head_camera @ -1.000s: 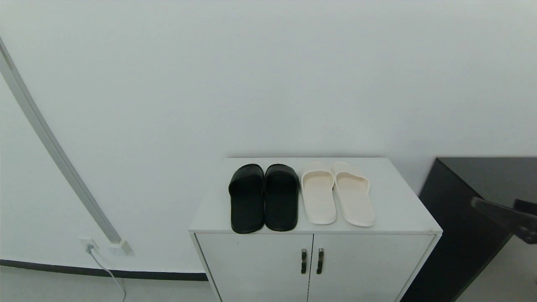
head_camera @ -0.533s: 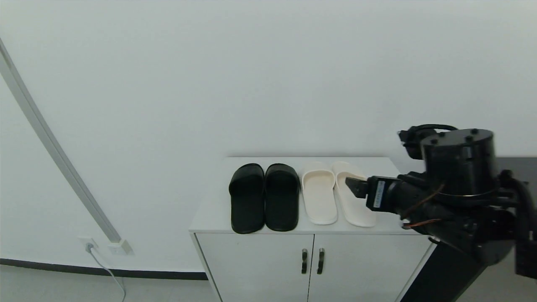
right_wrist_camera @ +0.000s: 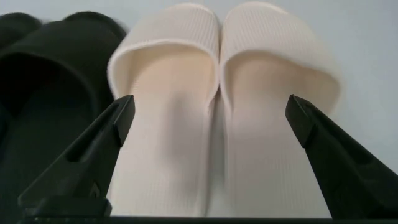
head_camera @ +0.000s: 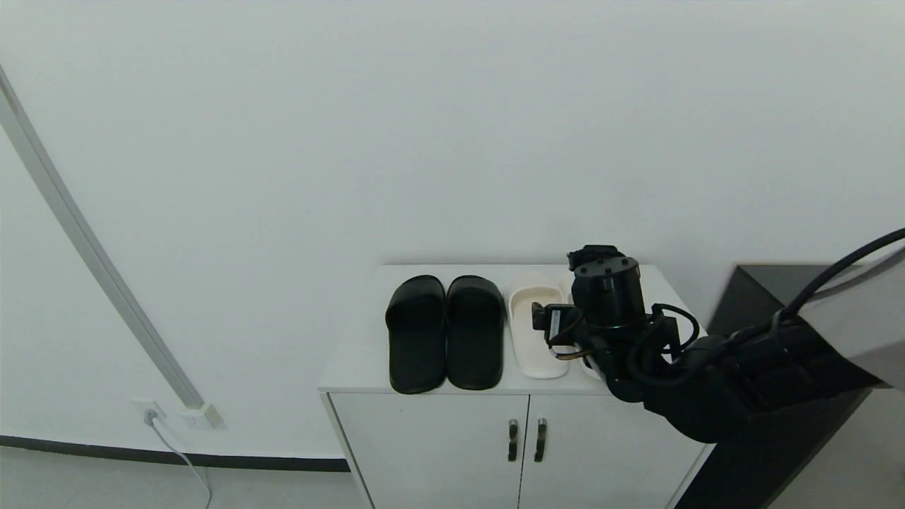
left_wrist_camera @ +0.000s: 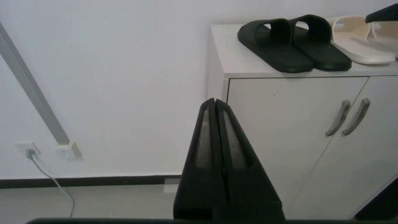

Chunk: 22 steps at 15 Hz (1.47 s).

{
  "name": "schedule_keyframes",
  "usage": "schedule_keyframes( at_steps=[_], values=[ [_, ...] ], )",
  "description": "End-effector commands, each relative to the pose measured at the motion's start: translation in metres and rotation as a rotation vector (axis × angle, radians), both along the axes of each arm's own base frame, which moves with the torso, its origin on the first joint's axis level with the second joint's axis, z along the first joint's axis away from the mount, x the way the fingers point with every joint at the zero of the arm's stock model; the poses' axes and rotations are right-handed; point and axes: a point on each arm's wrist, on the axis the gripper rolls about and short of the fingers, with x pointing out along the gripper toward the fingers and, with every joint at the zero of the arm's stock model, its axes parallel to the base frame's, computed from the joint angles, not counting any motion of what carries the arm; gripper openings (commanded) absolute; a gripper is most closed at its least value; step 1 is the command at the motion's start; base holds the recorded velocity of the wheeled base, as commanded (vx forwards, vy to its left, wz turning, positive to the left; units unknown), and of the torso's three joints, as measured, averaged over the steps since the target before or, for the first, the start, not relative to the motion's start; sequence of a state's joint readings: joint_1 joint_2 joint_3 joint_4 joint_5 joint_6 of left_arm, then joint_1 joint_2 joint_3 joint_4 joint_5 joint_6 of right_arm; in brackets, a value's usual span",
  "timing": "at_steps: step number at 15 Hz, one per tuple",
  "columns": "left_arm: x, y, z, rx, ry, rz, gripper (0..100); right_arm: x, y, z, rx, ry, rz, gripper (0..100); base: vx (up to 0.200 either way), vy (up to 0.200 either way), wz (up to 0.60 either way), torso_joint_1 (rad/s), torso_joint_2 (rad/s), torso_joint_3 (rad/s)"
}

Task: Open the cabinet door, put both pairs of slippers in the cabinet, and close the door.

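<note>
Right gripper (right_wrist_camera: 209, 106), jaws spread wide, hovers over the pair of cream rubber slippers (right_wrist_camera: 168, 143) atop the white two-door cabinet (head_camera: 424, 445); it should descend centred to pinch both.

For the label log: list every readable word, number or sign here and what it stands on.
White label on the right arm, near its wrist: print too small to read.
Black slippers, cream slippers, cabinet: no text visible.

no legible text, small label (head_camera: 554, 323) on right arm (head_camera: 707, 399), print too small to read
</note>
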<state>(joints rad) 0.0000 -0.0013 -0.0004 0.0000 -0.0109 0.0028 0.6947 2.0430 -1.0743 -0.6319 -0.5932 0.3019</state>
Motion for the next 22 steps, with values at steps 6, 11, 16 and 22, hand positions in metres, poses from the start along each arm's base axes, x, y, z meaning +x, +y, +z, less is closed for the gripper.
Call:
schedule_keyframes(
  at_steps=[6, 11, 16, 22],
  values=[
    [0.000, 0.000, 0.000, -0.001, 0.000, -0.001, 0, 0.043, 0.004, -0.026, -0.025, 0.010, -0.036, 100, 0.000, 0.000, 0.00, 0.000, 0.00, 0.000],
    [0.000, 0.000, 0.000, -0.001, 0.002, 0.000, 0, 0.068, 0.002, -0.030, -0.027, -0.007, -0.033, 100, 0.000, 0.000, 0.00, 0.000, 0.00, 0.000],
    [0.000, 0.000, 0.000, -0.001, 0.000, -0.001, 0, 0.073, -0.002, -0.031, -0.019, -0.006, -0.020, 0, 0.000, 0.000, 0.00, 0.000, 0.00, 0.000],
    [0.000, 0.000, 0.000, -0.001, 0.000, -0.001, 0, 0.063, -0.009, -0.004, -0.044, -0.054, -0.018, 0, 0.000, 0.000, 0.00, 0.000, 0.00, 0.000]
  ],
)
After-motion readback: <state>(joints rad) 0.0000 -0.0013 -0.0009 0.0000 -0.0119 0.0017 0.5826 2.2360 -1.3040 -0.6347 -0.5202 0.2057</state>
